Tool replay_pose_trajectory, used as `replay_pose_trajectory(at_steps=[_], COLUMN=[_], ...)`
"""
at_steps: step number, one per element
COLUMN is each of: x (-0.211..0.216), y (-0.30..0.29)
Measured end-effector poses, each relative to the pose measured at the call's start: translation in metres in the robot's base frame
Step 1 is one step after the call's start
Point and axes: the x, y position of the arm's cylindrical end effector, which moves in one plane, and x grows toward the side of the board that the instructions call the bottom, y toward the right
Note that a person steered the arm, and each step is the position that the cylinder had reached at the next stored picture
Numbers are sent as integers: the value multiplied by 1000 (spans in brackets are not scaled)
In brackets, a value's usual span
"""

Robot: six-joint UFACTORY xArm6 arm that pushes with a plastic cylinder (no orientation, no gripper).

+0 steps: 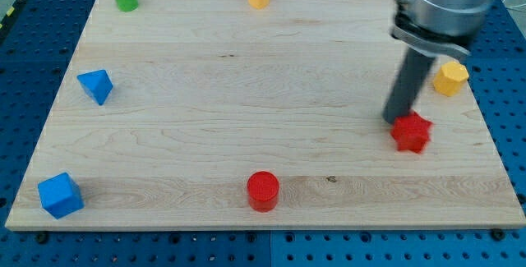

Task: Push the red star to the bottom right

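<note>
Our arm ends in a rod, not a hand, so no grip state applies. My tip (396,120) touches the red star (411,132) on its upper-left side. The star lies on the desk (205,127), with the yellow block (450,78) above and right of my tip, well apart.
</note>
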Motion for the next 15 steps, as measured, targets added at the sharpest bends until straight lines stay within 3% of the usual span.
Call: replay_pose_trajectory(at_steps=[1,9,13,15], x=[19,48,80,118], y=[21,6,-22,-10])
